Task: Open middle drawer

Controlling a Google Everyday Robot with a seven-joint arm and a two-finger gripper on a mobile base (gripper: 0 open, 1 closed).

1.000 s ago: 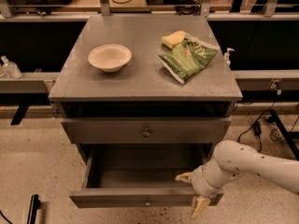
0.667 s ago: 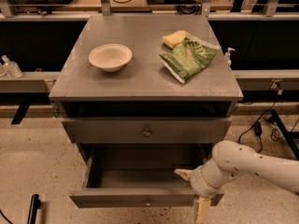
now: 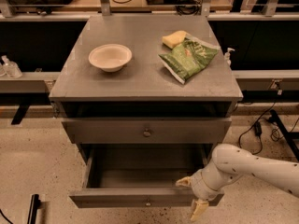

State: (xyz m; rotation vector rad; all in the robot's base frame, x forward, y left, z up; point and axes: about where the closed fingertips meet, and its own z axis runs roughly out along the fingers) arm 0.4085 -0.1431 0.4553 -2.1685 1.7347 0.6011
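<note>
The middle drawer (image 3: 140, 199) is pulled out of the grey cabinet, showing its shallow grey box interior and a small round knob (image 3: 147, 202) at the centre of its front. My gripper (image 3: 192, 196), on a white arm coming in from the right, is at the right end of that drawer front. It is open: one cream fingertip (image 3: 183, 182) sits over the inside of the drawer and the other (image 3: 199, 209) hangs in front of and below the front panel. The gripper is well to the right of the knob.
The upper drawer front (image 3: 147, 130) above is closed. On the cabinet top (image 3: 140, 78) are a white bowl (image 3: 110, 56), a green chip bag (image 3: 188, 57) and a yellow sponge (image 3: 173, 38). Cables (image 3: 261, 125) lie on the floor at right. A dark bar (image 3: 32, 209) lies at lower left.
The gripper has shifted slightly downward at the drawer front's right end. The drawer stays pulled out about the same distance.
</note>
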